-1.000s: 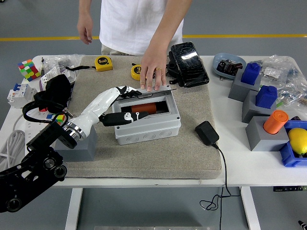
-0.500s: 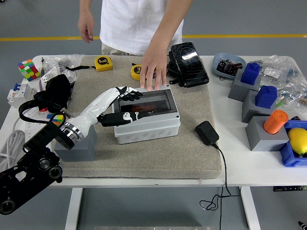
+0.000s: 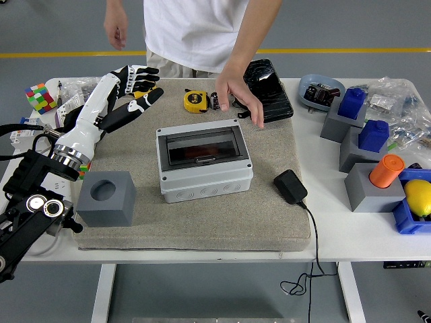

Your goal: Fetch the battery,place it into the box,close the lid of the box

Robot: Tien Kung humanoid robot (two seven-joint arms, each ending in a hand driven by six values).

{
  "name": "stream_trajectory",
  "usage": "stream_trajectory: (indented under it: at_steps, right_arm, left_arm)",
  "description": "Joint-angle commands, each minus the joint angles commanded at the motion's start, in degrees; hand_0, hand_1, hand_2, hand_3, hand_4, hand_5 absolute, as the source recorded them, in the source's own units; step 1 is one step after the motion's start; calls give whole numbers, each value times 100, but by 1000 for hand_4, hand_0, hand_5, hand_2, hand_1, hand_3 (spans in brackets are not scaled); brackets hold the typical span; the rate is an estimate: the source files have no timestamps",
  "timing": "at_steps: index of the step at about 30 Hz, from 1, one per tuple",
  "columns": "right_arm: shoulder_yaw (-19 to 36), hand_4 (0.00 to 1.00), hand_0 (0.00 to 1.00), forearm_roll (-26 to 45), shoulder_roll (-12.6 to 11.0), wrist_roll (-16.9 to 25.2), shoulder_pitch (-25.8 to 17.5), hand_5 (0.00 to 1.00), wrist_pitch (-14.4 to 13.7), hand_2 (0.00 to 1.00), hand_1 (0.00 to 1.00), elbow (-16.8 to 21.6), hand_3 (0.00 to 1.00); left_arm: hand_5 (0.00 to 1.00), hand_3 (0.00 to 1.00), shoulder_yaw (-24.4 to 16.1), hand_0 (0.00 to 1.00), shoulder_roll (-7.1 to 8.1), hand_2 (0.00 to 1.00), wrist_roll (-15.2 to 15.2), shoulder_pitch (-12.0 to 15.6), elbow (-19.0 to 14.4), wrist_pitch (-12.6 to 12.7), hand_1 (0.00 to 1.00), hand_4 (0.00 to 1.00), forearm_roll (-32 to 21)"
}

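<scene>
The grey box (image 3: 204, 161) sits mid-mat with its dark see-through lid (image 3: 202, 145) down flat. An orange shape shows dimly through the lid; I cannot make out the battery clearly. My left hand (image 3: 133, 89) hovers up and left of the box, over the mat's far-left corner, fingers spread and holding nothing. A person's hand (image 3: 237, 96) hangs just beyond the box's far right corner, off the lid. My right arm is out of view.
A grey cube with a round hole (image 3: 106, 197) stands left of the box. A yellow tape measure (image 3: 194, 101), a black case (image 3: 266, 88) and a black adapter (image 3: 291, 186) with cable lie around it. Blue and grey blocks (image 3: 363, 138) crowd the right side.
The lid went from open to shut. My left hand left the box and rose up and to the left. The person's hand lifted off the lid's far edge.
</scene>
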Motion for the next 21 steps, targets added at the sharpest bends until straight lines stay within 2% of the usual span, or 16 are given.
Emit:
stream_trajectory:
  at_steps: [6, 10, 21]
  right_arm:
    - [14, 943, 641, -3, -10, 0, 18, 431, -16, 653, 653, 5, 529]
    - [12, 943, 640, 1, -13, -1, 29, 430, 2, 652, 652, 3, 529]
    - [37, 943, 640, -5, -36, -9, 38, 430, 27, 653, 653, 8, 530]
  left_arm:
    - [740, 715, -492, 632, -113, 715, 43, 129, 334, -41, 708, 998, -13]
    - [734, 714, -795, 631, -228, 713, -3, 180, 499, -30, 706, 998, -254]
    - [728, 713, -1184, 630, -389, 713, 78, 295, 638, -81, 701, 998, -173]
